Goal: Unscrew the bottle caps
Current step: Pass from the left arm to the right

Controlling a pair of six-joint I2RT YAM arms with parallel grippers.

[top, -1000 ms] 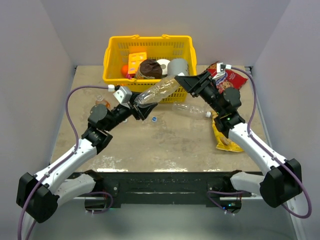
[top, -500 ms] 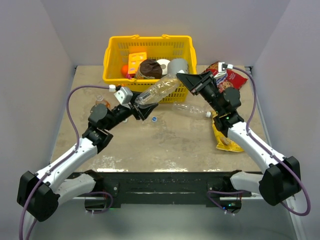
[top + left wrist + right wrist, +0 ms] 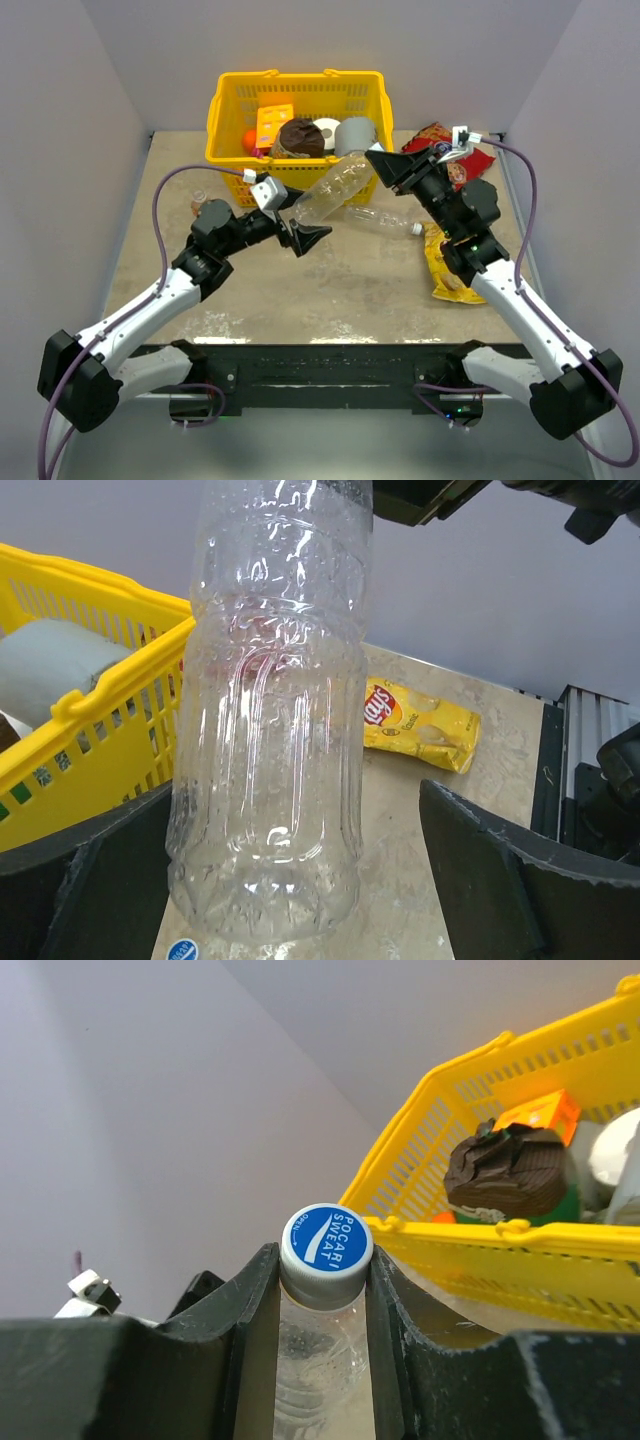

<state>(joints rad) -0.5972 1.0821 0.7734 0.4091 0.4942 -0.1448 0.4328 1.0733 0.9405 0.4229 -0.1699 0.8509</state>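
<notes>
A clear bottle (image 3: 332,190) hangs tilted in the air in front of the basket, held only at its neck. My right gripper (image 3: 380,166) is shut on its blue-faced bottle cap (image 3: 327,1239), with a finger (image 3: 250,1290) pressed against each side. My left gripper (image 3: 299,233) stands wide open around the bottle's base (image 3: 268,780), its fingers (image 3: 500,880) apart from the plastic. A loose cap (image 3: 182,950) lies on the table under the base. A second clear bottle (image 3: 382,218) lies on the table, and an orange-drink bottle (image 3: 201,205) shows behind the left arm.
A yellow basket (image 3: 225,110) holding a grey roll, a dark packet and other items stands at the back. A yellow chips bag (image 3: 445,272) lies on the right under the right arm. A red snack bag (image 3: 440,138) sits at the back right.
My left gripper has opened and let go of the bottle's base. My right gripper has shut on the cap and carried the bottle a little up and right.
</notes>
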